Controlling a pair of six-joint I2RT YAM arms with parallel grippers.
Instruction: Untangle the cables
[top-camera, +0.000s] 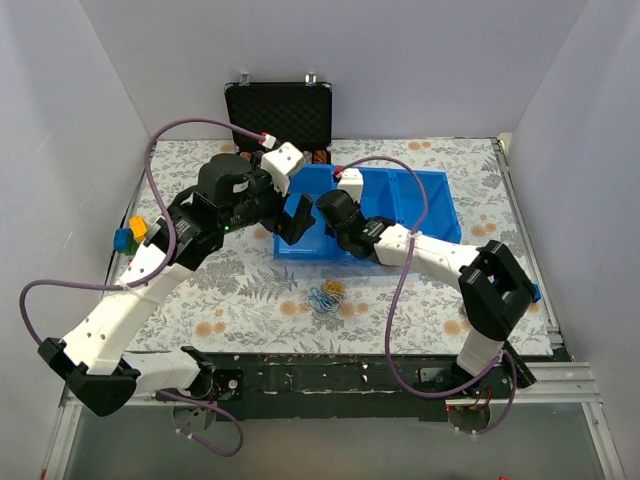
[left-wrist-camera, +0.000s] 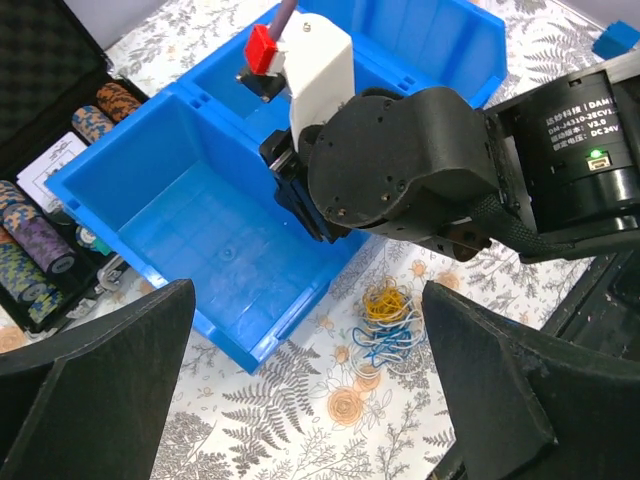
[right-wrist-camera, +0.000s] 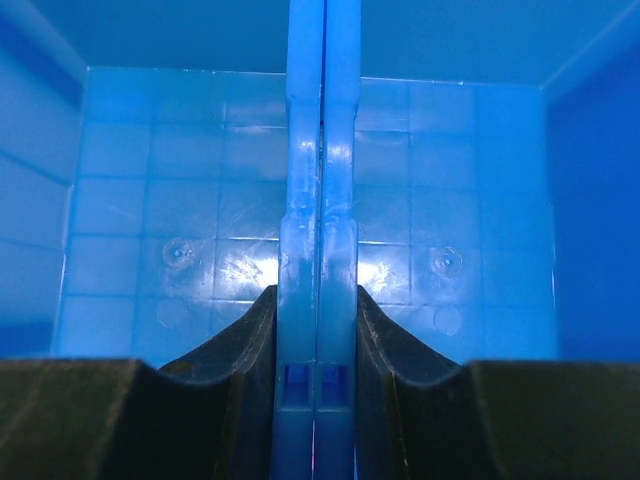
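The cables (top-camera: 327, 295) are a small clump of yellow, blue and pale loops on the flowered cloth, just in front of the blue tray (top-camera: 430, 215). In the left wrist view the cables (left-wrist-camera: 385, 322) lie between and beyond my fingers (left-wrist-camera: 100, 370), nearer the right one. My left gripper (top-camera: 293, 222) is open and empty, above the tray's front left corner. My right gripper (top-camera: 330, 208) is shut on a double inner wall of the tray, one finger (right-wrist-camera: 250, 340) on each side. All three compartments of the tray (left-wrist-camera: 200, 230) look empty.
An open black case (top-camera: 280, 112) with poker chips (left-wrist-camera: 40, 240) stands behind the tray. A yellow and blue object (top-camera: 130, 235) sits at the table's left edge. A small blue block (top-camera: 535, 292) lies by the right arm. Walls close in three sides.
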